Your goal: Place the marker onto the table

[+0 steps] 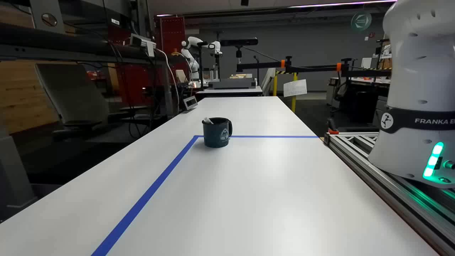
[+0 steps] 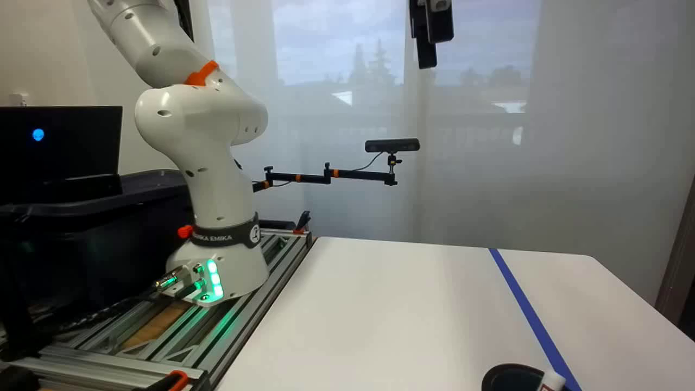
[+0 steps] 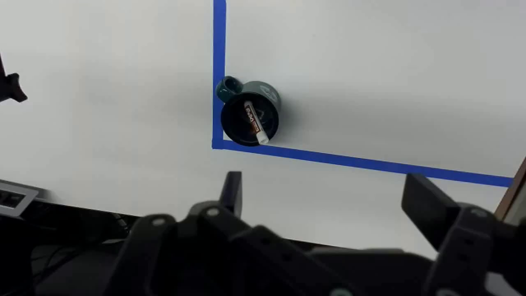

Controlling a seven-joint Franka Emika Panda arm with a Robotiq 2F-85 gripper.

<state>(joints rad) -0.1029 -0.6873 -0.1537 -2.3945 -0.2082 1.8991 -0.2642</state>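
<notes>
The marker [image 3: 255, 123] is white with a dark red label and a pale end. It leans inside the dark blue-green mug [image 3: 232, 127], and its pale end rests at the rim. The marker's end shows above the rim in both exterior views [image 1: 208, 121] [image 2: 551, 381]. The mug stands upright on the white table [image 1: 263, 199], near a corner of the blue tape. My gripper [image 3: 324, 176] is open and empty, its two black fingers wide apart. It also shows high above the table in an exterior view [image 2: 427, 51]. In the wrist view the mug lies ahead of the left finger.
Blue tape lines [image 1: 149, 193] mark the table. The robot base stands on a metal-railed bench [image 2: 282, 288] along one table edge. A small grey device [image 1: 190, 102] sits at the opposite edge. A camera on a jointed arm [image 2: 392, 145] reaches out beyond the table.
</notes>
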